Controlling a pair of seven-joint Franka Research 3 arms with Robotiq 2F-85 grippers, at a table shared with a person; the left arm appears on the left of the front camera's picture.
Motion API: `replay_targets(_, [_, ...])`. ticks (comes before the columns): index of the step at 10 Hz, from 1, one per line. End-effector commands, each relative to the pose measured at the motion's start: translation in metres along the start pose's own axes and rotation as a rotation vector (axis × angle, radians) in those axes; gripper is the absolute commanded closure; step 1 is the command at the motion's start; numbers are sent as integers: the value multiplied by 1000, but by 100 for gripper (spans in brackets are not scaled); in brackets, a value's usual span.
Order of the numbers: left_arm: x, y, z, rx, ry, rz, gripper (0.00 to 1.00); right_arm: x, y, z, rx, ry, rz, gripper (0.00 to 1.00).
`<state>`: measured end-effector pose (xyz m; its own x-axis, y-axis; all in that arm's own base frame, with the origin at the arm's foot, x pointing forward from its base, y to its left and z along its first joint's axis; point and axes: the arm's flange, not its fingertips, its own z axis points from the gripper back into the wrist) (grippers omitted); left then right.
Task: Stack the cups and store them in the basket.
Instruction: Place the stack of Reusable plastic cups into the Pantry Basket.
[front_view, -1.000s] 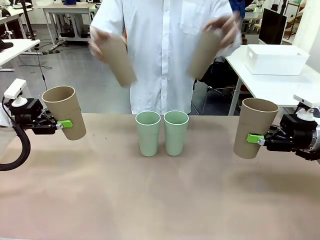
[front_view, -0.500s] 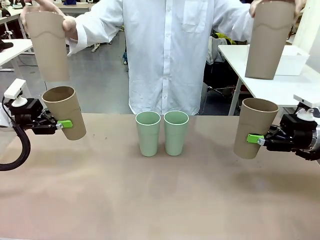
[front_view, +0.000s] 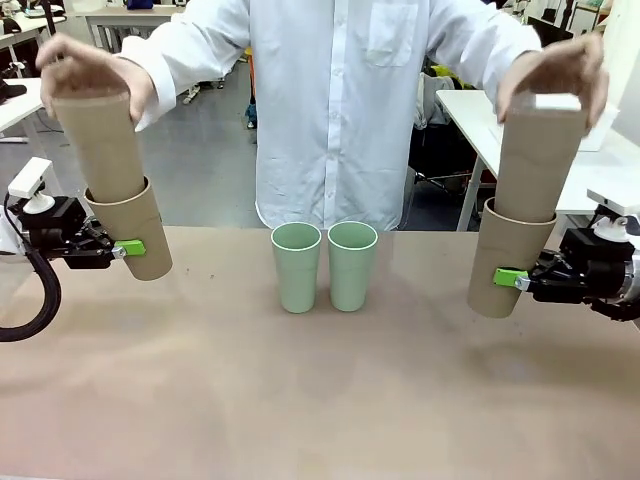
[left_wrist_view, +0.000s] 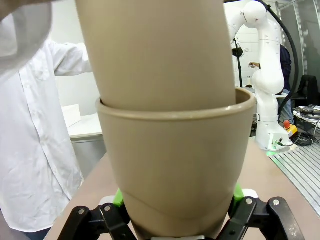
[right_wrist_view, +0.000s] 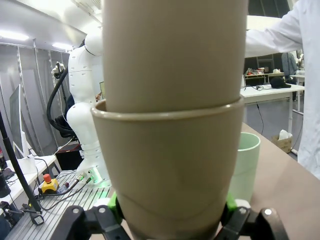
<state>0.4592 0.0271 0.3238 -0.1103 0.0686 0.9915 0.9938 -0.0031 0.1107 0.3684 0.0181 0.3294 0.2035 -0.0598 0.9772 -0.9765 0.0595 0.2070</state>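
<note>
My left gripper (front_view: 128, 248) is shut on a tan-brown cup (front_view: 140, 235) held tilted above the table's left side. A person's hand (front_view: 90, 68) pushes a second brown cup (front_view: 100, 145) down into it. My right gripper (front_view: 510, 277) is shut on another brown cup (front_view: 508, 262) at the right, and the person's other hand (front_view: 555, 70) presses a brown cup (front_view: 540, 155) into that one. Two mint green cups (front_view: 297, 265) (front_view: 352, 265) stand upright side by side at the table's far middle. In the left wrist view the nested cup (left_wrist_view: 155, 50) sits inside the held cup (left_wrist_view: 175, 170). The right wrist view shows the other pair the same way, nested cup (right_wrist_view: 175, 50) in held cup (right_wrist_view: 170, 165).
The person stands at the far edge, arms spread over both grippers. A white basket (front_view: 602, 130) sits on a separate white table at the back right, mostly hidden behind the person's hand and cup. The brown tabletop (front_view: 300, 400) lies bare in front of the green cups.
The person raised two brown cups outward, then lowered them into the cups that my grippers hold. Both arms stayed still.
</note>
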Motion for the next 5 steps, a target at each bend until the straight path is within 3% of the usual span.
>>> replay_targets(1, [3, 0, 0, 2, -3, -7, 15, 3, -1, 0, -11, -13, 8, 15])
replay_targets(5, [3, 0, 0, 2, -3, -7, 15, 3, -1, 0, -11, -13, 8, 15])
